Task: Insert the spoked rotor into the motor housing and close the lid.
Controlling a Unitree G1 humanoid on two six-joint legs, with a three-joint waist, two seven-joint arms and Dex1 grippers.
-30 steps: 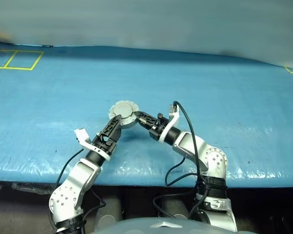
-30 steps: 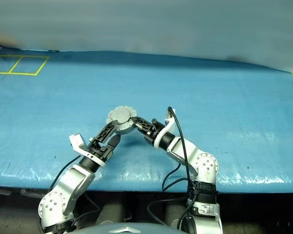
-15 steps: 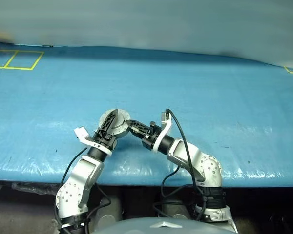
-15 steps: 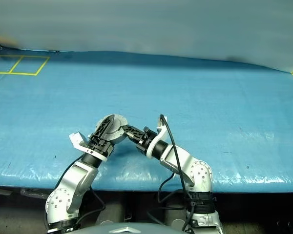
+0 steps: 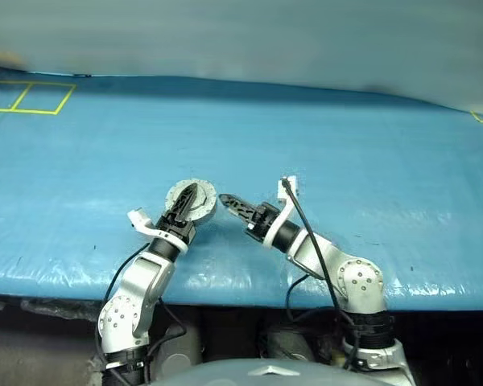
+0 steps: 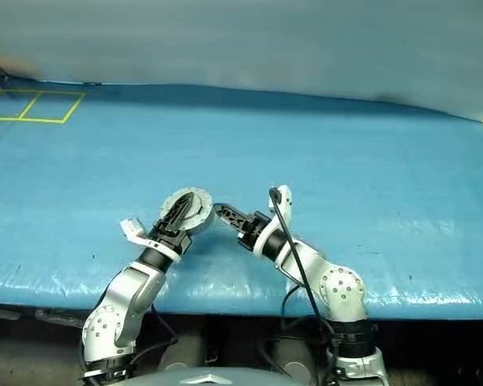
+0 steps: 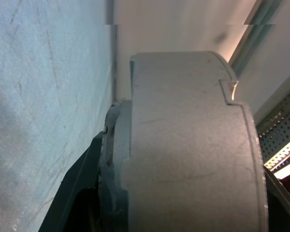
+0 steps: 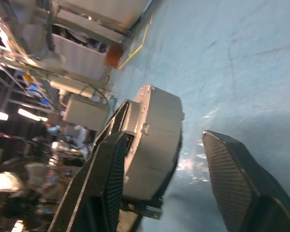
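Grey cast metal sits in our left pincer: the motor housing, lid shut onto it, is clamped across its thickness, one black finger laid over the round face, the other behind. In the left wrist view the rim shows as a thick, scuffed band with a stepped seam where lid meets cup. The spoked rotor we cannot see; presumably it is inside.

Our right pincer stands released, jaws apart, tips just beside the housing's edge and not touching it. The right wrist view shows its two ribbed pads spread with nothing between them, the housing off to one side.

Handling, as we judge it: stiff, dense for its bulk, smooth on the faces, so likely to slip if pinched on the flat alone. The rim and the stepped seam give better purchase. The joint between lid and cup may swing open if the grip shifts.

The assembly is held just above the blue bench, near its front edge, which is the hazard: a drop could roll off. Ahead and to both sides the sheet lies open; yellow tape marks sit far off at the left back corner.
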